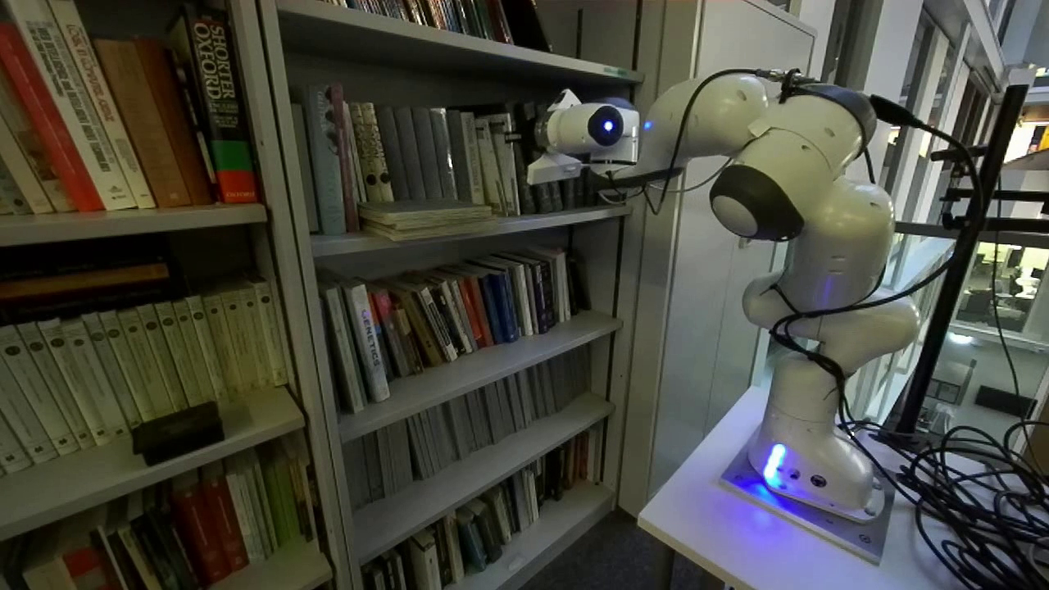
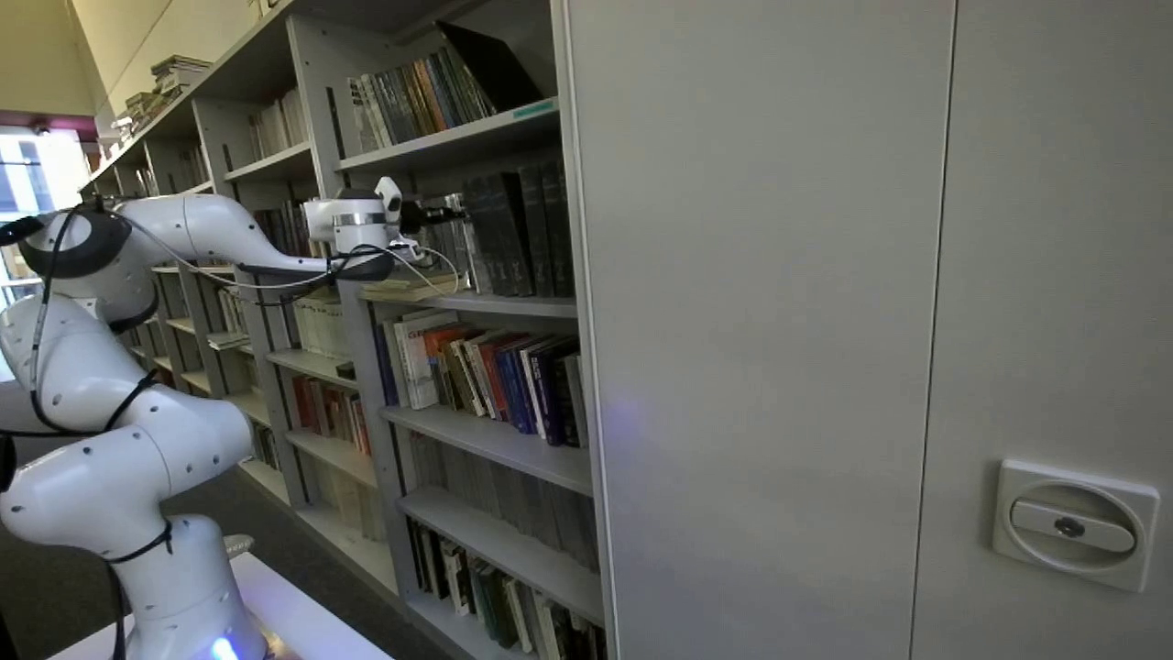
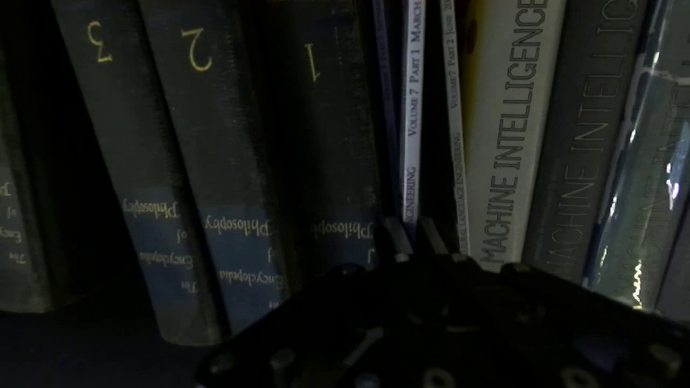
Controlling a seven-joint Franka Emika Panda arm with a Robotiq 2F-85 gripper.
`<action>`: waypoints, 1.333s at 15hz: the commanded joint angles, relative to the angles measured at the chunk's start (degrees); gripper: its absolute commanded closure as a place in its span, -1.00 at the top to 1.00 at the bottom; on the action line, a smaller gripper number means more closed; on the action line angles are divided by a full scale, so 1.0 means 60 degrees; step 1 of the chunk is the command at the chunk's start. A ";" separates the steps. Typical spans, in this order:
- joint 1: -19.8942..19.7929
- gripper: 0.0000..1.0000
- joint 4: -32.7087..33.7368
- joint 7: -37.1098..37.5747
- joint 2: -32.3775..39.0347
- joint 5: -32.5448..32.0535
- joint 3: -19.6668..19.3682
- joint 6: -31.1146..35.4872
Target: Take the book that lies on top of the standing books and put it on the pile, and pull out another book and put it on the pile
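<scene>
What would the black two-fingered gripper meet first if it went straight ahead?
Probably the thin white-spined paper volume marked Volume 7 Part 1, lined up between the tips of the gripper. Depth is unclear; they may already be touching.

**Gripper [image 3: 415, 233] pinches slim white volume [image 3: 412, 124]**

In the wrist view the dark gripper enters from the bottom, its fingertips [image 3: 398, 236] close together, one on each side of the white spine lettered "Volume 7 Part 1 March". Just left of it runs a thin dark spine [image 3: 385, 75]. Next, counting outward, come volume 1 [image 3: 323, 145], volume 2 [image 3: 215, 129] and volume 3 [image 3: 126, 134] of the Encyclopedia of Philosophy, all dark, their lettering upside down. Past a dark gap, another dark book [image 3: 24, 242] meets the left edge. To the right, a narrow "Part 2 June" issue [image 3: 453, 97] neighbours a pale "Machine Intelligence" book [image 3: 517, 134], then a grey book [image 3: 590, 129] and a glossy book [image 3: 644, 188] catching light.
</scene>
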 commanded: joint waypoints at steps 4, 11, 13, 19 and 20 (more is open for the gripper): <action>0.0478 -0.96 -0.0980 0.0051 -0.1594 0.0186 -0.1482 0.0449; 0.0539 -0.96 -0.1147 -0.0428 -0.2751 0.0263 -0.2073 0.0273; 0.0402 -0.96 -0.1045 -0.0675 -0.3197 0.0368 -0.2266 0.0271; 0.0237 -0.96 -0.0855 -0.2149 -0.4141 0.0880 -0.2671 0.0261; 0.0269 -0.96 -0.0862 -0.2461 -0.4171 0.0885 -0.2635 0.0259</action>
